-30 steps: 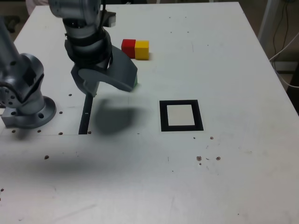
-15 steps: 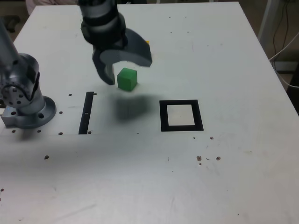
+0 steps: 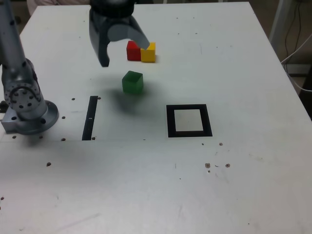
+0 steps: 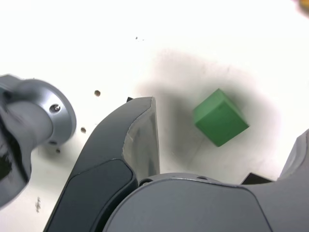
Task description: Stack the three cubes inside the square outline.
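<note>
One broad white desk [image 3: 234, 185] carries everything; its matte top is flecked with small dark specks and a few screw holes. At the exterior view's left the arm's base [image 3: 27, 105] stands on it, a rounded casting of brushed grey metal. The end effector [image 3: 124, 51] hangs above the far part of the desk, two curved dark-grey plastic jaws spread wide with nothing between them and touching nothing; in the wrist view its smooth, slightly glossy shells frame the scene from both sides.

The square outline [image 3: 189, 120] lies flat on the desk toward the exterior view's right, a thick black frame with a pale off-white centre, and no cube sits in it. A thin straight black strip [image 3: 90, 118] lies near the base.

The green cube [image 3: 132, 82] rests alone on the desk, between the strip and the outline but farther back, just below the open jaws; the wrist view [image 4: 220, 117] shows it sharp-edged, solid-coloured and sitting in the end effector's soft shadow. Behind it the red cube [image 3: 133, 50] and the yellow cube [image 3: 149, 52] sit side by side, touching, partly hidden by one jaw.
</note>
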Action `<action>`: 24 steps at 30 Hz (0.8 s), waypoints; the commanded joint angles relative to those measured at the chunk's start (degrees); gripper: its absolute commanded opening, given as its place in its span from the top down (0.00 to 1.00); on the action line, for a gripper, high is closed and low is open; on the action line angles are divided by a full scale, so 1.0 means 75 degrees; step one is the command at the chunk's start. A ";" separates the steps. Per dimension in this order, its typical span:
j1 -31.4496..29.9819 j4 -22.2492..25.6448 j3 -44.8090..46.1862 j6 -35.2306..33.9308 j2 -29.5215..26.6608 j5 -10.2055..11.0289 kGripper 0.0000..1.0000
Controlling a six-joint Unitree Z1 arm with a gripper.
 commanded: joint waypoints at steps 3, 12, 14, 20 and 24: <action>0.0495 0.0910 -0.1337 -0.0159 0.0234 -0.0179 0.00; 0.1816 0.1141 -0.2249 -0.0168 0.1020 -0.0644 0.00; 0.2099 0.1175 -0.2296 -0.0172 0.1151 -0.0771 0.01; 0.2902 0.1154 -0.2365 -0.0354 0.1400 -0.0970 0.02; 0.3327 0.1131 -0.2353 -0.0599 0.1539 -0.0904 0.03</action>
